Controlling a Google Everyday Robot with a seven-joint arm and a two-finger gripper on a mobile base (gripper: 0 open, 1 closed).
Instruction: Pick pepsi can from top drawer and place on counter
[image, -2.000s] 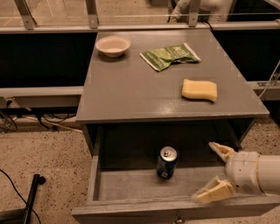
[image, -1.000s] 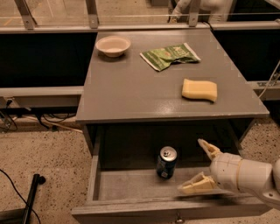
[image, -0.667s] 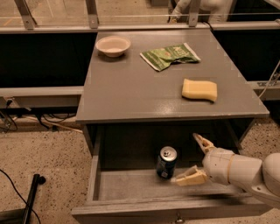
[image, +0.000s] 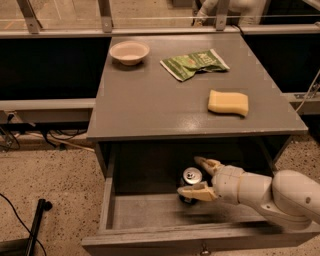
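The pepsi can (image: 191, 177) stands upright in the open top drawer (image: 150, 235), its silver top showing, its dark blue side mostly hidden by my fingers. My gripper (image: 198, 176) reaches in from the right on a white arm. Its two cream fingers are spread, one behind the can and one in front, straddling it. I cannot tell if they touch it. The grey counter (image: 160, 100) lies above the drawer.
On the counter are an off-white bowl (image: 129, 52) at the back left, a green chip bag (image: 194, 63) at the back middle and a yellow sponge (image: 228, 103) at the right. A railing runs behind. Cables and a black pole (image: 36, 225) lie on the floor at the left.
My gripper has moved left inside the drawer, from right of the can to around it, with fingers still spread. The can has not moved.
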